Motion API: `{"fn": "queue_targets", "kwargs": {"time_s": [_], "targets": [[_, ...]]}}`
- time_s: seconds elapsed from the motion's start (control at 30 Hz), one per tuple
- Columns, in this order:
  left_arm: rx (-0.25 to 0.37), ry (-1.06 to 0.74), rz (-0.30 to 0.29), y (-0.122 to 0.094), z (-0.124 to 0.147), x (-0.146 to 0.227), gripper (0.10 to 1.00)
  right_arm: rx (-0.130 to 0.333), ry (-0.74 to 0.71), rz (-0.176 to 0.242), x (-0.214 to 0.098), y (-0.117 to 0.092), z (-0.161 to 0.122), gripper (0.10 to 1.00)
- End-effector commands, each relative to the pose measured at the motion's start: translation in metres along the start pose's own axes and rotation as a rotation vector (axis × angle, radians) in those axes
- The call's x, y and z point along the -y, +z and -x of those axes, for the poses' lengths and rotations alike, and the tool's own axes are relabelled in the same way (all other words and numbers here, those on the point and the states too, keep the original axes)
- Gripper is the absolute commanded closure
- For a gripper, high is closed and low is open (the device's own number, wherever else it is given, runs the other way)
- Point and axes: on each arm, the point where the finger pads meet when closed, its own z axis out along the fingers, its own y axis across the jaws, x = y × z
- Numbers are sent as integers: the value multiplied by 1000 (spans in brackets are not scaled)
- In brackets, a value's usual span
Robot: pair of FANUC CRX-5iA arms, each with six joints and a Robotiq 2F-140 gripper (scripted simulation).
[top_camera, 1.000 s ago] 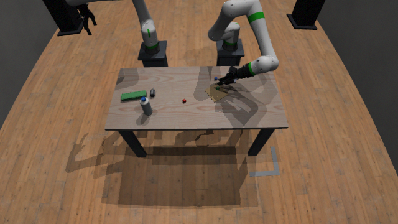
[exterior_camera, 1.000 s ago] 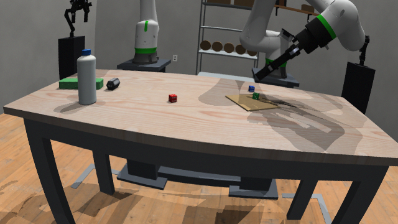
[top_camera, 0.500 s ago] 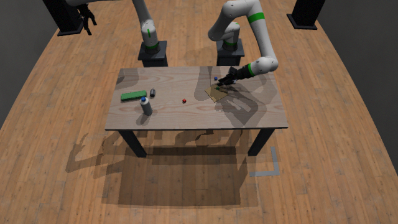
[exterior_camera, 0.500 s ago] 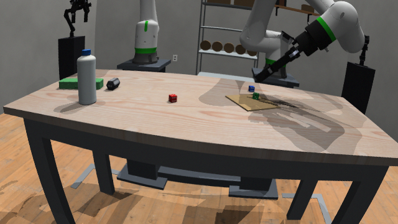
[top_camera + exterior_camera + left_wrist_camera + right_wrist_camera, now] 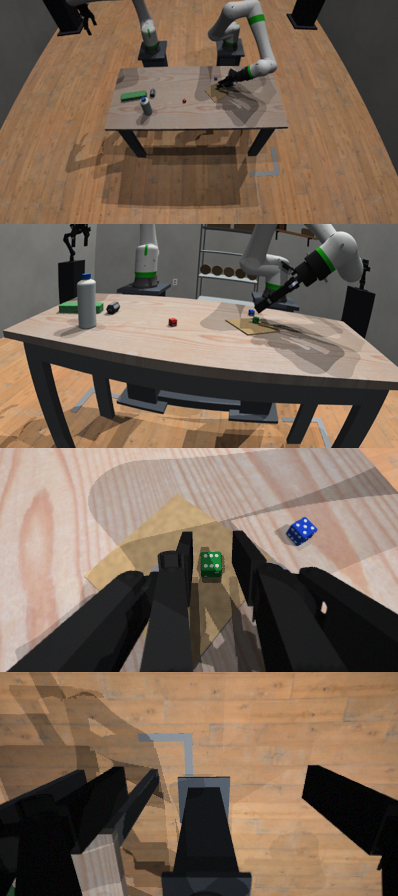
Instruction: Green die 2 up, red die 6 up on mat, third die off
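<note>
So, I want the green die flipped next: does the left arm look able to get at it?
Probably yes: the left gripper hovers partly open above the green die, with nothing visible between them.

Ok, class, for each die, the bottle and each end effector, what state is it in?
Green die: on mat, 6 up
Red die: off mat, top unreadable
Blue die: off mat
Bottle: upright, capped
Left end effector: partly open, empty
Right end effector: wide open, empty

Room either side of the green die (image 5: 217,88) (image 5: 255,320) (image 5: 211,564) for the left hand (image 5: 218,84) (image 5: 259,308) (image 5: 212,547), blue die (image 5: 216,78) (image 5: 251,312) (image 5: 301,531) the nearest obstacle
</note>
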Motion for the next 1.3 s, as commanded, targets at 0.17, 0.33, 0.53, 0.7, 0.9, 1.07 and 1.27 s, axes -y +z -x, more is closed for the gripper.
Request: {"fn": "queue_targets", "kwargs": {"time_s": [0.17, 0.33, 0.53, 0.7, 0.9, 1.07, 1.27], "targets": [[0, 1, -2, 10, 10, 1, 807, -2, 0, 0, 0, -1, 0, 98], [0, 1, -2, 14, 14, 1, 807, -2, 0, 0, 0, -1, 0, 98], [0, 1, -2, 20, 20, 1, 807, -2, 0, 0, 0, -1, 0, 98], [0, 1, -2, 24, 24, 1, 807, -2, 0, 0, 0, -1, 0, 98], [0, 1, -2, 26, 26, 1, 807, -2, 0, 0, 0, -1, 0, 98], [0, 1, -2, 27, 27, 1, 807, -2, 0, 0, 0, -1, 0, 98], [0, 1, -2, 27, 27, 1, 807, -2, 0, 0, 0, -1, 0, 98]]}}
